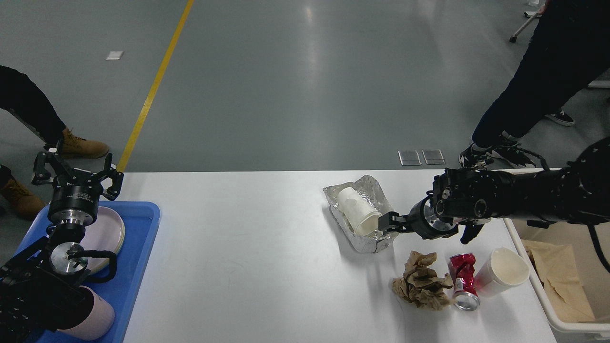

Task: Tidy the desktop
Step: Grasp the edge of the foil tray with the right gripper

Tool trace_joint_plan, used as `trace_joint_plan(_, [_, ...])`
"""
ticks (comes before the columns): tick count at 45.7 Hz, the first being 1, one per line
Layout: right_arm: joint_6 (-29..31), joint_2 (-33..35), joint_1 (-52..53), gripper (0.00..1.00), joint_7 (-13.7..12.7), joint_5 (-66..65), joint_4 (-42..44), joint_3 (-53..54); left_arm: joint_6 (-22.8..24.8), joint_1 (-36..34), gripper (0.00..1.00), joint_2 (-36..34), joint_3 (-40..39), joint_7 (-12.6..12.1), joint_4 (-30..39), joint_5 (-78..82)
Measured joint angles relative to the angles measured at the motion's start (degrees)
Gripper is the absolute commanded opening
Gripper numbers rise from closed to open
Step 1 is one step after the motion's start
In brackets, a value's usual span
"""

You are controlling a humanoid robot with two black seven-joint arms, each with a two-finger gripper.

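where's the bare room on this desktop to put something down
The desktop is bare between the blue tray and the foil container. Crowded at right: crumpled paper, crushed can, paper cup, right tool.
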State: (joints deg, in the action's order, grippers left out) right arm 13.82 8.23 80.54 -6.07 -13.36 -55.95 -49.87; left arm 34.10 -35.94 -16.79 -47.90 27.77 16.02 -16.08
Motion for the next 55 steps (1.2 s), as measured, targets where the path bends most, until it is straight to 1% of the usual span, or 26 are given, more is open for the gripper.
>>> trace_joint_plan(10, [-0.9, -3.3, -1.9, 1.0, 0.0, -0.3, 4.0, 0.9, 0.0, 0.0, 0.96, 0.0, 0.0, 0.0, 0.0, 0.0])
trace_joint_plan(25, [-2.9, -4.0, -3.2, 1.0, 0.0, -0.9, 6.4, 1.0, 0.0, 0.0, 0.96, 0.0, 0.0, 0.0, 0.0, 0.0])
trace_joint_plan(29, [-3.2, -4.4, -3.6, 0.94, 0.0, -0.8, 6.6, 1.0, 0.0, 0.0, 0.96, 0.0, 0.0, 0.0, 0.0, 0.0])
trace_joint_plan(33, [-3.3, -4.6, -3.9, 0.83, 0.0, -0.5, 6.9, 1.1, 0.0, 0.0, 0.96, 0.0, 0.0, 0.0, 0.0, 0.0])
trace_joint_plan(37, [-3.3, -4.7, -4.2, 0.7, 0.0, -0.3, 7.0, 1.1, 0.0, 0.0, 0.96, 0.0, 0.0, 0.0, 0.0, 0.0])
trace_joint_plan(41, [-3.3, -4.8, -4.5, 0.62, 0.0, -0.3, 7.1, 1.1, 0.0, 0.0, 0.96, 0.0, 0.0, 0.0, 0.0, 0.0])
trace_joint_plan(44, [-3.3, -5.1, -4.7, 0.52, 0.0, -0.3, 7.2, 1.0, 0.0, 0.0, 0.96, 0.0, 0.0, 0.0, 0.0, 0.0])
trace_joint_plan(45, [-3.3, -5.1, -4.8, 0.5, 0.0, -0.3, 7.2, 1.0, 0.0, 0.0, 0.96, 0.0, 0.0, 0.0, 0.0, 0.0])
trace_joint_plan(48, [-3.2, -5.3, -5.1, 0.51, -0.1, -0.3, 7.2, 0.9, 0.0, 0.0, 0.96, 0.0, 0.0, 0.0, 0.0, 0.0])
trace_joint_plan(53, [-3.2, -5.3, -5.3, 0.56, -0.1, -0.3, 7.2, 0.8, 0.0, 0.0, 0.96, 0.0, 0.0, 0.0, 0.0, 0.0])
trace_joint_plan(55, [-3.1, -5.3, -5.3, 0.56, -0.1, -0.3, 7.2, 0.8, 0.0, 0.0, 0.96, 0.0, 0.0, 0.0, 0.0, 0.0])
